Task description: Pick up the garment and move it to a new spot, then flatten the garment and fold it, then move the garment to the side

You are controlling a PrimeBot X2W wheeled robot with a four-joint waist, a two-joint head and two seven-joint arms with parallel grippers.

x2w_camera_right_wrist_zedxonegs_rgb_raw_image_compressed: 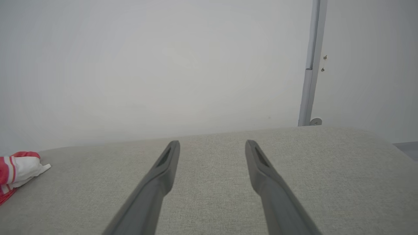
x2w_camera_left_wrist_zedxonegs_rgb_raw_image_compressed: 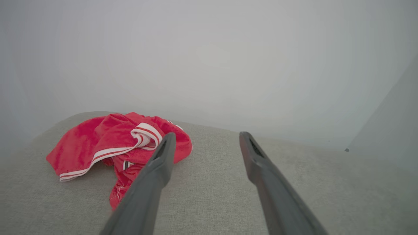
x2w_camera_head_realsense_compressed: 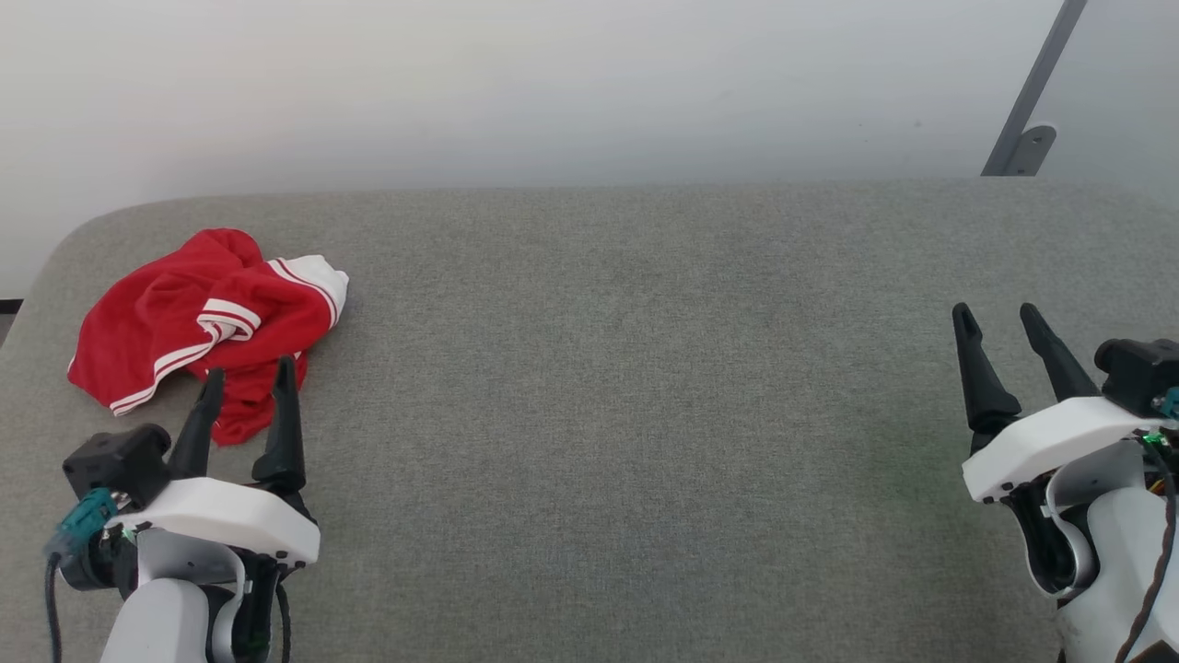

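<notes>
Three views, one item.

Head view: you have the garment (x2w_camera_head_realsense_compressed: 207, 313) crumpled at the left of the frame on the grey worktop (x2w_camera_head_realsense_compressed: 599, 368). The left hand (x2w_camera_head_realsense_compressed: 250, 368) is open at its near edge. The right hand (x2w_camera_head_realsense_compressed: 995, 310) is open at the lower right, well apart.

Left wrist view: garment left of centre, nothing held.

Right wrist view: garment at the left edge, fingers spread and empty.

Step, as judged: first pick-up, not yet begun. Next, you lower the left hand onto a bunched fold and close it.

Crumpled garment (x2w_camera_head_realsense_compressed: 207, 318) on grey table (x2w_camera_head_realsense_compressed: 626, 387)
</notes>
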